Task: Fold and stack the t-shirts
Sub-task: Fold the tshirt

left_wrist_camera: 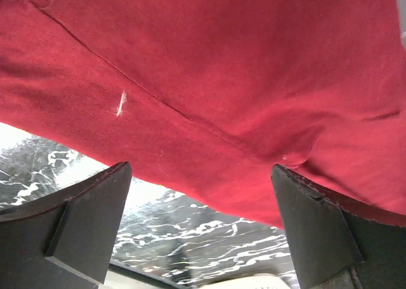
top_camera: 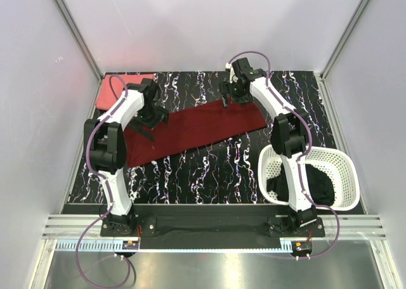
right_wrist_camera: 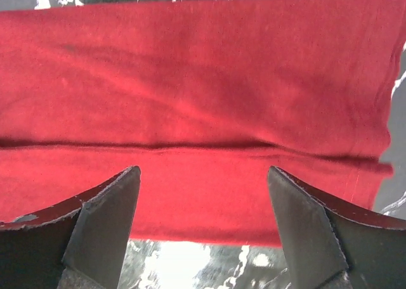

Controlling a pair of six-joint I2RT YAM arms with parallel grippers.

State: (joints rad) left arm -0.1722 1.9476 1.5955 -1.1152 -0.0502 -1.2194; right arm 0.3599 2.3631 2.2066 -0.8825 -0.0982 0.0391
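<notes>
A dark maroon t-shirt (top_camera: 196, 127) lies as a long folded band slanting across the black marbled table (top_camera: 216, 168). My left gripper (top_camera: 142, 130) hovers open over the band's left end; in the left wrist view the cloth (left_wrist_camera: 222, 80) fills the top and its edge runs between the spread fingers of the gripper (left_wrist_camera: 200, 175). My right gripper (top_camera: 227, 101) is open over the band's far right part; the right wrist view shows the gripper (right_wrist_camera: 203, 175) above the shirt's folded edge (right_wrist_camera: 203, 80), holding nothing. A coral pink t-shirt (top_camera: 116, 91) lies folded at the back left. A black t-shirt (top_camera: 317, 182) sits in the basket.
A white lattice basket (top_camera: 347, 168) stands at the near right, beside the right arm's base. White walls close in the table on three sides. The metal rail with both arm bases (top_camera: 209, 225) runs along the near edge.
</notes>
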